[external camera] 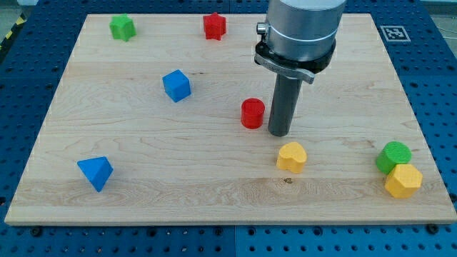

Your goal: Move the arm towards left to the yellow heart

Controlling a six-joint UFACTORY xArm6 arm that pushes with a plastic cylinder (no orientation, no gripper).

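Yellow heart [291,156] on worktop [214,193], lower centre-right. My tip [278,133] just above it, beside red cylinder [252,113]; apparently not touching. No fingers, nothing held. Approach nearly complete.

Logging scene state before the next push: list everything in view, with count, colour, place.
yellow heart: 1, yellow, lower centre-right
red cylinder: 1, red, centre
blue cube: 1, blue, left of centre
blue triangular block: 1, blue, lower left
green block: 1, green, top left
red block: 1, red, top centre
green cylinder: 1, green, lower right
yellow hexagonal block: 1, yellow, touching green cylinder
wooden board: 1, light wood
my tip: 1, dark rod, right of red cylinder, above yellow heart
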